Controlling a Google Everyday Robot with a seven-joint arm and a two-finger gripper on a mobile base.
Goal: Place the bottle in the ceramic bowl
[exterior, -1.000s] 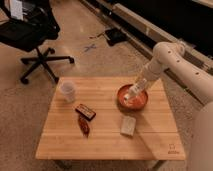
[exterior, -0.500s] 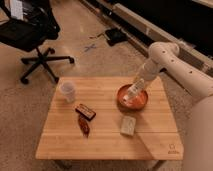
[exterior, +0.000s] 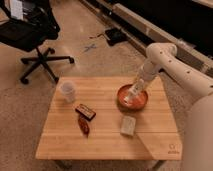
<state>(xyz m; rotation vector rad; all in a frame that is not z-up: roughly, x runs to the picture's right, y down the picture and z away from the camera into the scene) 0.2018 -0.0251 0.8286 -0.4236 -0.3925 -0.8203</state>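
Observation:
The terracotta ceramic bowl (exterior: pixel 133 98) sits on the right half of the wooden table (exterior: pixel 105 142). The small whitish bottle (exterior: pixel 131 95) stands tilted inside the bowl, its lower end on the bowl's reddish inside. My gripper (exterior: pixel 136 86) hangs at the end of the white arm, which comes in from the right. It is directly over the bowl, at the bottle's upper end. I cannot see whether it touches the bottle.
A translucent white cup (exterior: pixel 68 91) stands at the table's back left. A dark flat packet (exterior: pixel 85 111), a reddish-brown item (exterior: pixel 84 125) and a pale block (exterior: pixel 128 125) lie mid-table. A black office chair (exterior: pixel 35 35) stands on the floor behind.
The arm has stayed almost still over the bowl. The bottle stays in the bowl. The other things have not moved.

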